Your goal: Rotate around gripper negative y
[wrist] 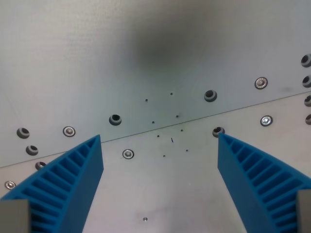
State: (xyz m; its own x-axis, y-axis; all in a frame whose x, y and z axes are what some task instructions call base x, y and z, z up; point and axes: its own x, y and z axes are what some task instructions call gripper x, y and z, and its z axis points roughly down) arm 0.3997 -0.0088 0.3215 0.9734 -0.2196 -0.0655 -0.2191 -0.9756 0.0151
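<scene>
Between the wide-apart jaws the metal surface [160, 194] lies bare; only flush screws [128, 154] and holes [115, 119] there.

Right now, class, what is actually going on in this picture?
A robot's end effector hangs open over a grey metal plate, seen from its own wrist camera. Its two blue ribbed fingers stand wide apart and hold nothing. Below them lie only the plate's seam, bolt holes and screws. Nothing is being handled; no object to grasp is in view.
</scene>
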